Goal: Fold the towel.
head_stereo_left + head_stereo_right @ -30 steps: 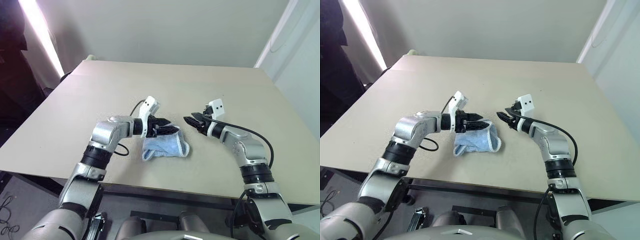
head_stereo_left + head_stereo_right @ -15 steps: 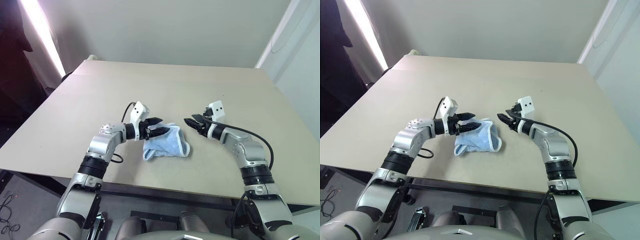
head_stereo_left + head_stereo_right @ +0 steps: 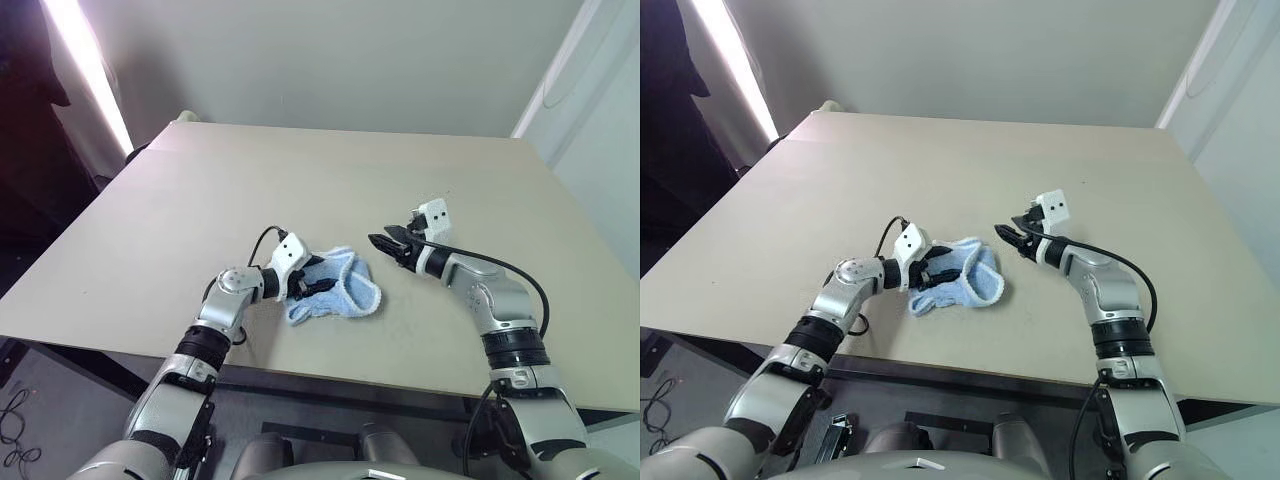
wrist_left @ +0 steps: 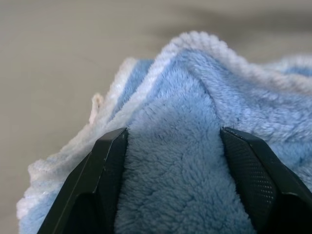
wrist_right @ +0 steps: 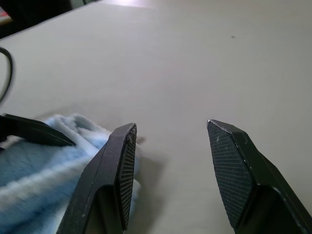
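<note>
- I see the table (image 3: 200,190), a wide beige top, with the towel (image 3: 345,292) lying bunched near its front edge, about centre.
- The towel is a rumpled light-blue heap with a whitish hem (image 4: 146,80) along its folds.
- My left gripper (image 3: 312,285) sits at the towel's 9 o'clock side, fingers spread wide with a fold of terry between them.
- My right gripper (image 3: 385,243) hovers at the towel's 1 o'clock, just beside it, fingers parted and empty.

Left pincer (image 3: 312,284) lower, onto towel (image 3: 345,292).
</note>
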